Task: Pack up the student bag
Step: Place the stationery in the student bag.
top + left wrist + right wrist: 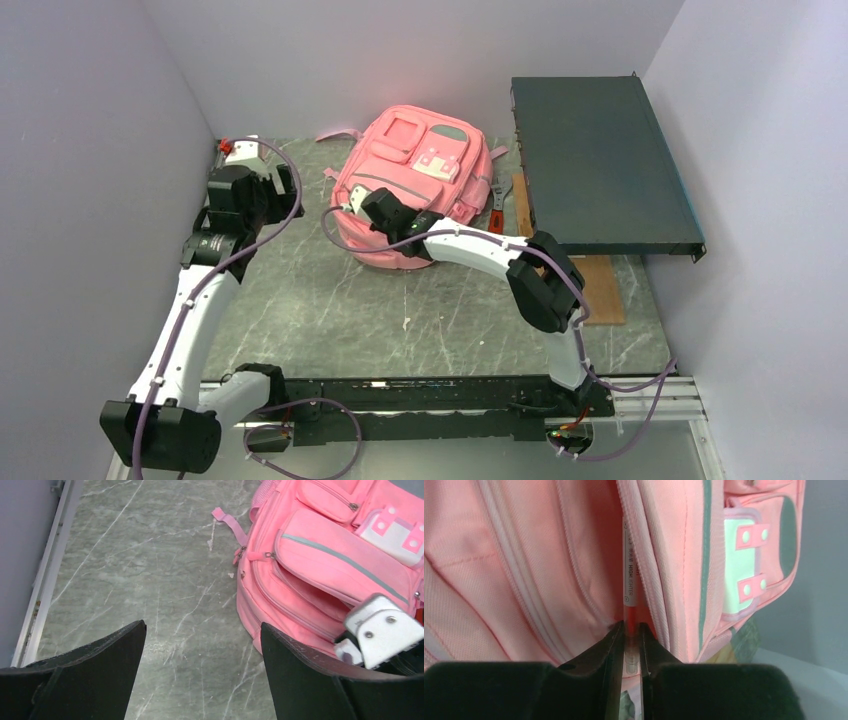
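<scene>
The pink student bag [415, 175] lies flat at the back middle of the table, front pockets and white-pink patch [437, 162] facing up. My right gripper [372, 207] is at the bag's near left edge, shut on a thin pink-and-white highlighter pen [629, 575]. The pen points into a gap between two zip edges of the bag [549, 570]. My left gripper [262, 195] hovers left of the bag, open and empty. The left wrist view shows its fingers [95, 655] spread above bare table, with the bag [320, 575] to their right.
A dark flat case [600, 170] lies raised at the back right over a brown board [600, 285]. A red-handled tool [496, 215] lies between bag and case. A loose pink strap [230, 524] trails from the bag. Walls close in the left, back and right.
</scene>
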Robot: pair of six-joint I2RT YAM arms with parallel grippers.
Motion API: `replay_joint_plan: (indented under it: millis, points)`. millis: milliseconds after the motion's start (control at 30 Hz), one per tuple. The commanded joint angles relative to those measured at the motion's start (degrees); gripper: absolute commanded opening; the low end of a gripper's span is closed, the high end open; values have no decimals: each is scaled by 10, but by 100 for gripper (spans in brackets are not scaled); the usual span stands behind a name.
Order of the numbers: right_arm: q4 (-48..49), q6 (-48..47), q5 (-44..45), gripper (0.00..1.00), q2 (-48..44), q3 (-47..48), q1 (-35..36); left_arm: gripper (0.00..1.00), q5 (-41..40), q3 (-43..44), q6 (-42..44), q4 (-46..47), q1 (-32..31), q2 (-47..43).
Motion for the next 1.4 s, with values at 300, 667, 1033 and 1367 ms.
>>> replay_joint_plan:
  millis: [300,667,1033,1367]
  points:
    - [96,-71,11,34,31,74,-25,89,69,12,-44,19,56,36]
    - [1,93,-48,68,-54,20,-29,90,298,11,-38,73,62,127]
    - [-79,321,-342,79,-209,-106,-51,74,485,75,6,152,76,282]
    - [-42,355,-478,79,-322,-197,-64,90,546,93,322,198,72,356]
